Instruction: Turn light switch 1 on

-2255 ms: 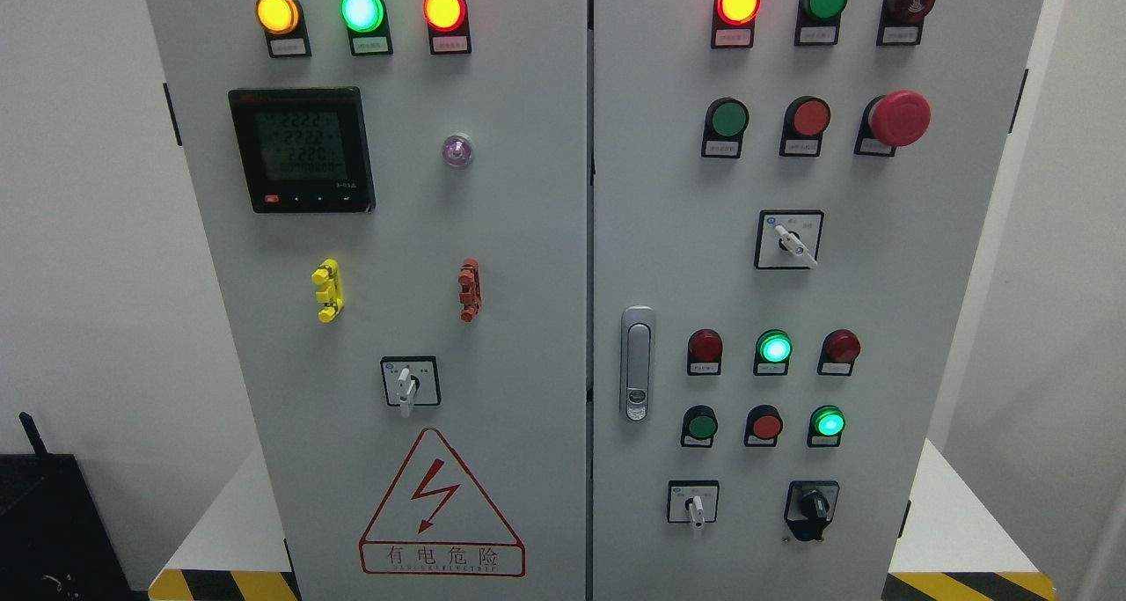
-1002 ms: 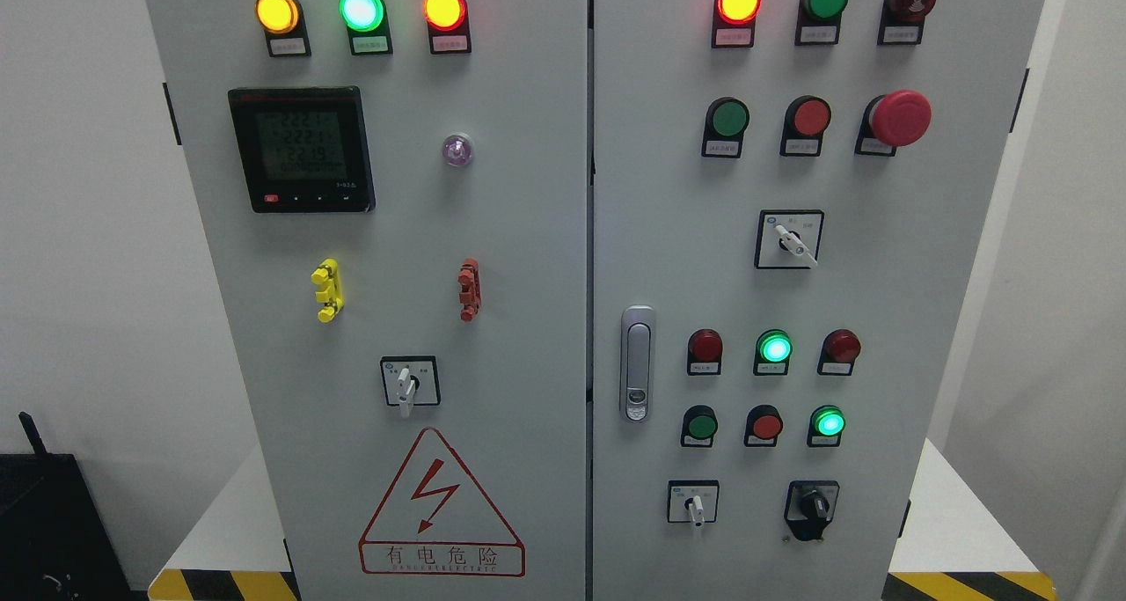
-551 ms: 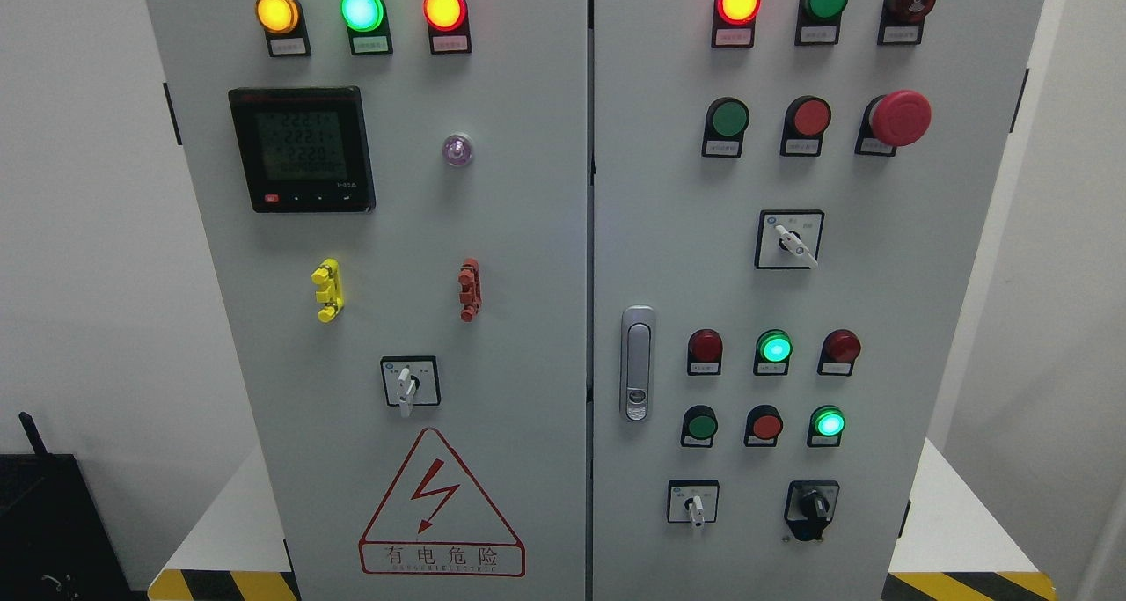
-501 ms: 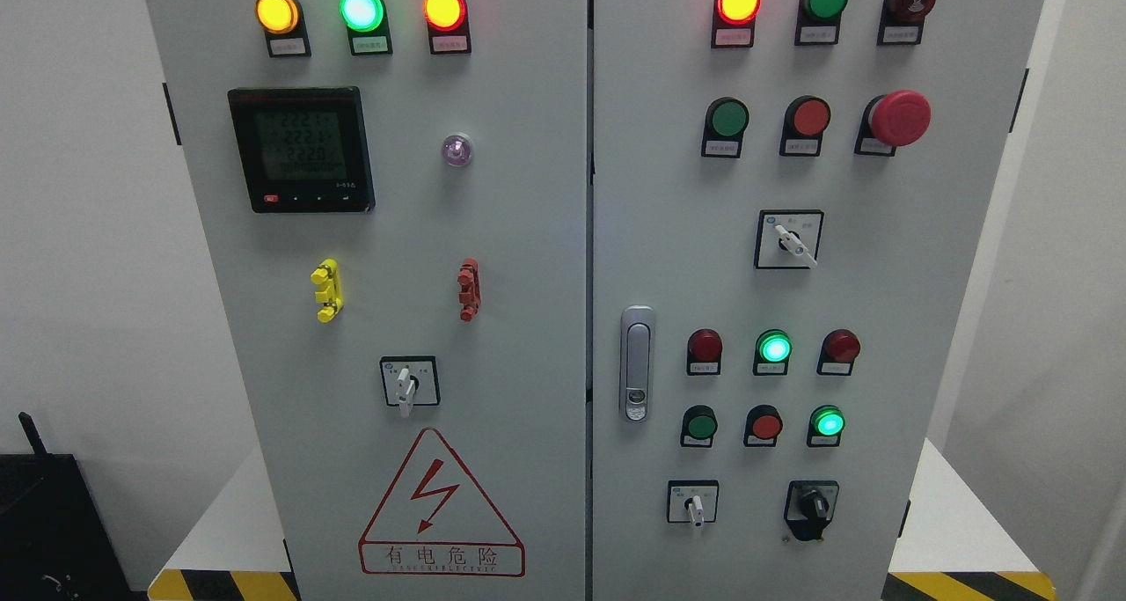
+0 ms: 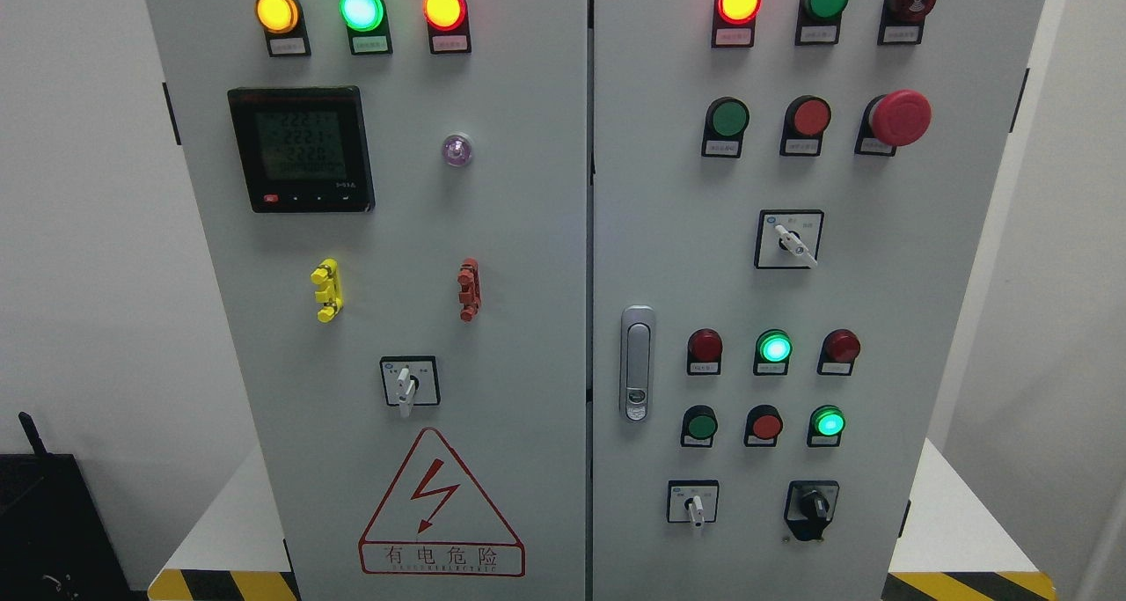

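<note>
Neither of my hands is in view, so I cannot tell my fingers' state; the cabinet switches sit untouched, unlit green button at five o'clock

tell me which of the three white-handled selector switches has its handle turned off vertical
The upper selector switch on the right door: its handle slants down to the right. The left door's selector and the lower right one both point straight down.
</note>
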You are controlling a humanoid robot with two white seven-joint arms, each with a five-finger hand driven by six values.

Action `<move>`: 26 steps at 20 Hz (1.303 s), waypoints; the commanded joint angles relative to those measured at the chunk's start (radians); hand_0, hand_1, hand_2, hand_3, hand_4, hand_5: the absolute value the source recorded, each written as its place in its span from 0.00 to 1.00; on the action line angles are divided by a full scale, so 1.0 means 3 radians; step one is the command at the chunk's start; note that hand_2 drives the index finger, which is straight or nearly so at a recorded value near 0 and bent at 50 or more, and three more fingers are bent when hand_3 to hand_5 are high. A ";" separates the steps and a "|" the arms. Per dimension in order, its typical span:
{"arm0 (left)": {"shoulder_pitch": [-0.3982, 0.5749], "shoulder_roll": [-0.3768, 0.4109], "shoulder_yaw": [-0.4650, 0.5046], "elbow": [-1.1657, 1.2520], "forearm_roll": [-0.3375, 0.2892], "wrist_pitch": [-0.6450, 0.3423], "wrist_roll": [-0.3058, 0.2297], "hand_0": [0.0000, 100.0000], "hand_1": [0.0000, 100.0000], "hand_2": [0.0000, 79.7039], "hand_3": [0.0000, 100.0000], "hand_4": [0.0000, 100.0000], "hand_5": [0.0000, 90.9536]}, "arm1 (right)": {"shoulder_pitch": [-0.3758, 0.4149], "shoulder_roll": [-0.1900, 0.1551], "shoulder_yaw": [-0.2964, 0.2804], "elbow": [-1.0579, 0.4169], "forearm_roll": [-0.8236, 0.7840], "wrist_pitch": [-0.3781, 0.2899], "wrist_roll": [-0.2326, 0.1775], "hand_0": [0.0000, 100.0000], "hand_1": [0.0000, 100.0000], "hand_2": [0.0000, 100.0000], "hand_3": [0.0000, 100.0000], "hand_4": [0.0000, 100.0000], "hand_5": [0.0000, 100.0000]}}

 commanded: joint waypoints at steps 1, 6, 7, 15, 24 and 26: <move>-0.0224 -0.0178 -0.0028 -0.0153 -0.0006 0.0124 0.0154 0.33 0.71 0.43 0.47 0.59 0.42 | 0.0000 0.0000 0.0000 0.0000 -0.0082 -0.0006 0.0001 0.00 0.00 0.00 0.00 0.00 0.00; -0.0321 -0.0219 -0.0059 -0.0153 -0.0012 0.0262 0.0190 0.18 0.67 0.48 0.50 0.61 0.45 | 0.0000 0.0000 0.0000 0.0000 -0.0082 -0.0001 0.0001 0.00 0.00 0.00 0.00 0.00 0.00; -0.0352 -0.0224 -0.0064 -0.0153 -0.0012 0.0303 0.0226 0.17 0.68 0.48 0.50 0.61 0.45 | 0.0000 0.0000 0.0000 0.0000 -0.0082 -0.0001 0.0001 0.00 0.00 0.00 0.00 0.00 0.00; -0.0556 -0.0265 -0.0069 -0.0148 -0.0017 0.0574 0.0313 0.13 0.71 0.58 0.58 0.67 0.51 | 0.0000 0.0000 0.0000 0.0000 -0.0082 -0.0001 0.0001 0.00 0.00 0.00 0.00 0.00 0.00; -0.0822 -0.0296 -0.0074 -0.0148 -0.0032 0.0866 0.0513 0.28 0.76 0.63 0.63 0.71 0.59 | 0.0000 0.0000 0.0000 0.0000 -0.0082 -0.0001 0.0001 0.00 0.00 0.00 0.00 0.00 0.00; -0.0874 -0.0301 -0.0074 -0.0148 -0.0037 0.0927 0.0523 0.29 0.76 0.63 0.63 0.71 0.59 | 0.0000 0.0000 0.0000 0.0000 -0.0082 -0.0001 0.0001 0.00 0.00 0.00 0.00 0.00 0.00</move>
